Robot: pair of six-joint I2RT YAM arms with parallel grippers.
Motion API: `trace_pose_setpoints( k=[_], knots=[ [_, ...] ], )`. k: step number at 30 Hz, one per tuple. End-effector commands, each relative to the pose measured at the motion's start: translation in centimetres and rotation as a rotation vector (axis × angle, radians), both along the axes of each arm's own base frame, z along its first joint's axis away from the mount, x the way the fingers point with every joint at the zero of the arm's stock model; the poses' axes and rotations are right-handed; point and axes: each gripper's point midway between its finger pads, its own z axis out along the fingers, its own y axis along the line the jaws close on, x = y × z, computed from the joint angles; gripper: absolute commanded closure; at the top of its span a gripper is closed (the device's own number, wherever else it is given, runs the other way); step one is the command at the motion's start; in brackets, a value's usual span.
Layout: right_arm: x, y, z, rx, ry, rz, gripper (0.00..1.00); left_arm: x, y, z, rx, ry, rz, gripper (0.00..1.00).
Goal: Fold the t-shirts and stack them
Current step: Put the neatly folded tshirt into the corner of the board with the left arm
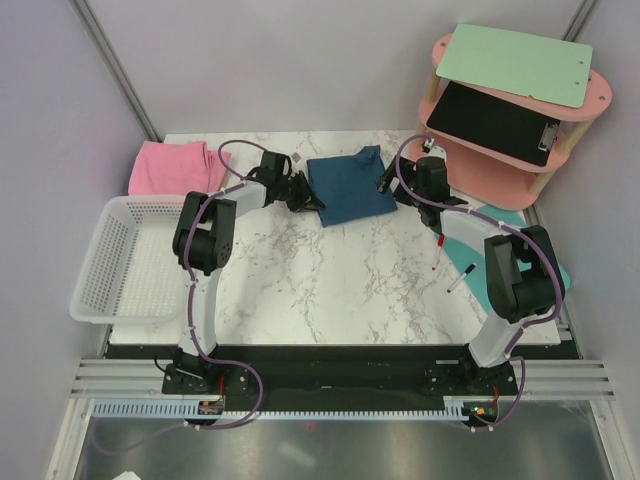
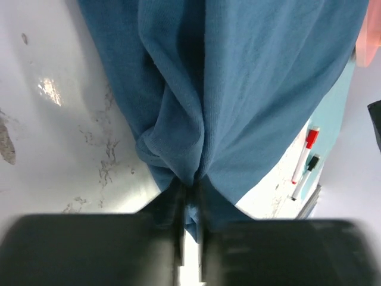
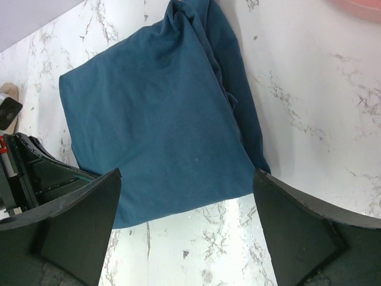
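Table [image 1: 330, 285]: teal t-shirt [image 1: 350, 188] at far centre; pink t-shirt [image 1: 175, 167] folded at far-left corner
Teal t-shirt: thin pinch could slip or drag folds open; near-square, long axis roughly left-right
Left gripper [image 2: 189, 192]: pressed together on its left edge
Right gripper [image 3: 187, 179]: spread wide over its right edge

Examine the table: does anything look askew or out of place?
The teal t-shirt lies askew on the table, bunched where the left end effector pinches its edge. Two marker pens lie loose near the right arm.
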Motion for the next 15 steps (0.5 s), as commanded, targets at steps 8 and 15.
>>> trace_pose_setpoints(
  k=[8, 15],
  knots=[
    [-0.9, 0.3, 1.3, 0.015, -0.041, 0.027, 0.02, 1.0, 5.6, 8.6, 0.274, -0.222, 0.094, 0.22],
    [-1.4, 0.6, 1.0, 0.024, -0.031, 0.047, 0.02, 4.3, 13.1, 12.8, 0.711, -0.262, 0.244, 0.02]
  ],
)
